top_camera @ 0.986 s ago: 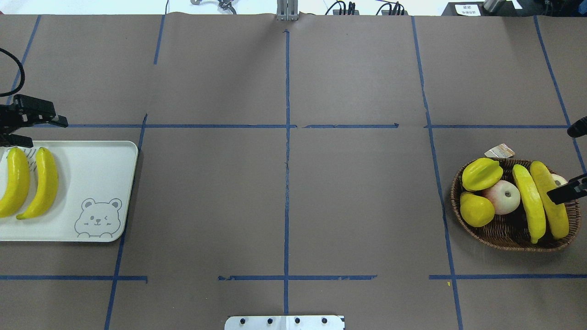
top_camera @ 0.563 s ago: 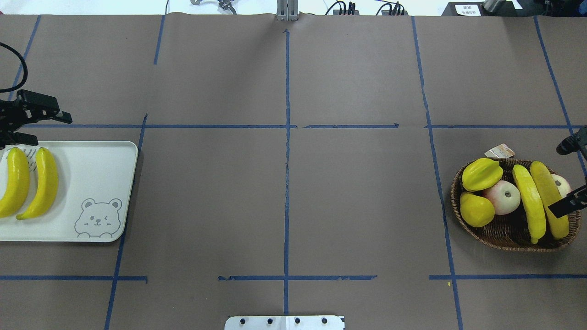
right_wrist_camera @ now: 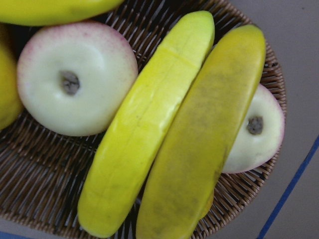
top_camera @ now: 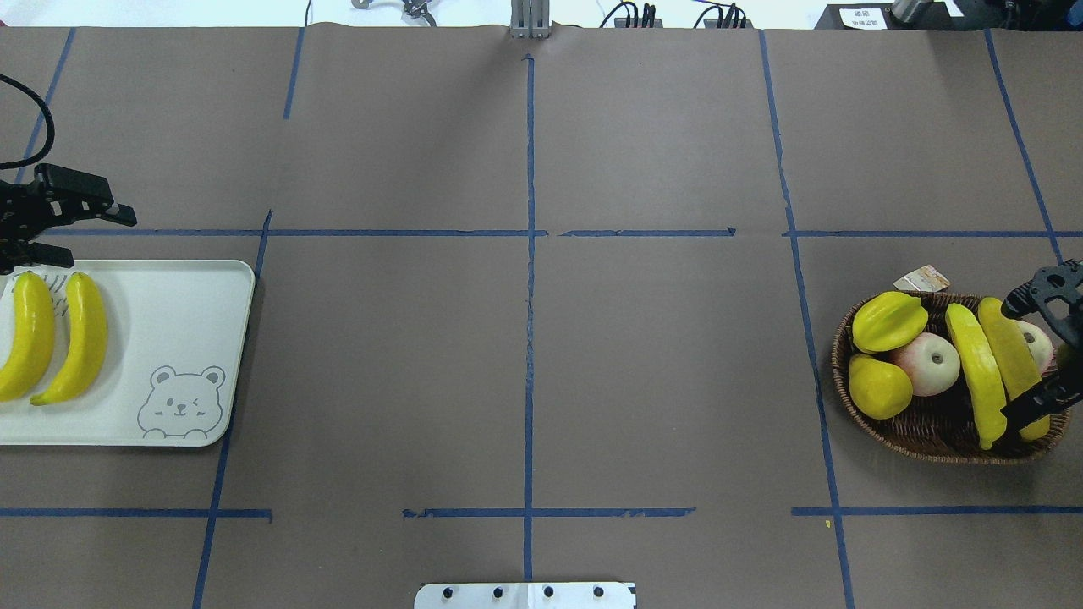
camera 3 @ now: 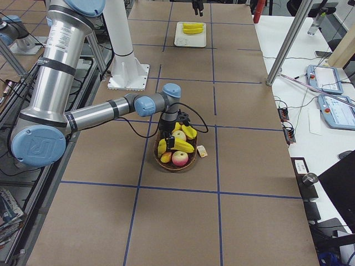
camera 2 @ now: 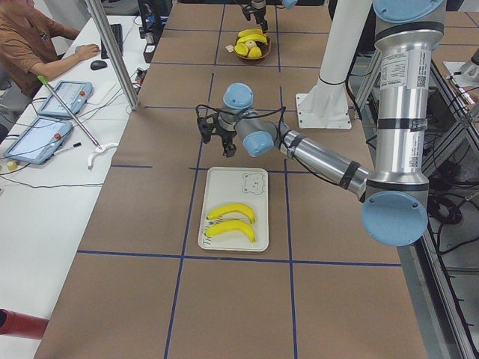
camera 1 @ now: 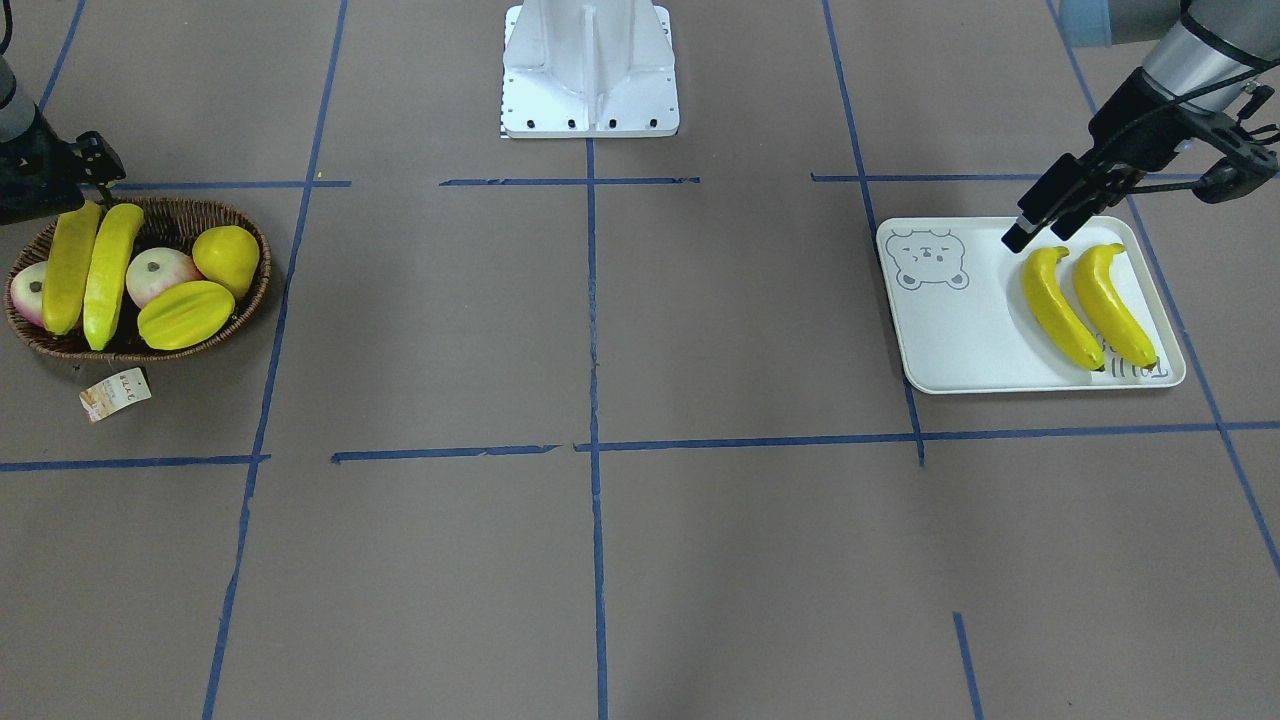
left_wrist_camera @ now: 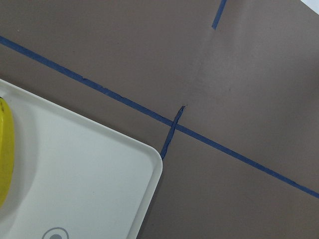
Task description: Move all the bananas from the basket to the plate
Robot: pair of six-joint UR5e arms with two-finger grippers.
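Two bananas point(top_camera: 977, 372) point(top_camera: 1011, 359) lie side by side in the wicker basket point(top_camera: 931, 444) at the right, and fill the right wrist view point(right_wrist_camera: 149, 134) point(right_wrist_camera: 204, 144). My right gripper point(top_camera: 1008, 364) hangs open over them, one finger beyond their far ends and the other by their near ends. Two more bananas point(top_camera: 30, 334) point(top_camera: 83, 334) rest on the plate point(top_camera: 169, 338) at the left. Just past the plate's far edge my left gripper point(top_camera: 103, 238) stands open and holds nothing; it also shows in the front view point(camera 1: 1035, 238).
The basket also holds a starfruit point(top_camera: 888, 320), a yellow pear-like fruit point(top_camera: 880, 387) and two apples point(top_camera: 931, 364) point(top_camera: 1036, 342). Its paper tag point(top_camera: 922, 277) lies on the table behind it. The robot's base point(camera 1: 590, 70) stands at mid-table. A person point(camera 2: 26, 45) sits at a side desk.
My right gripper has come further in over the basket and toward the near side, so its fingers now straddle the two bananas. The left gripper has drifted slightly away from the plate.
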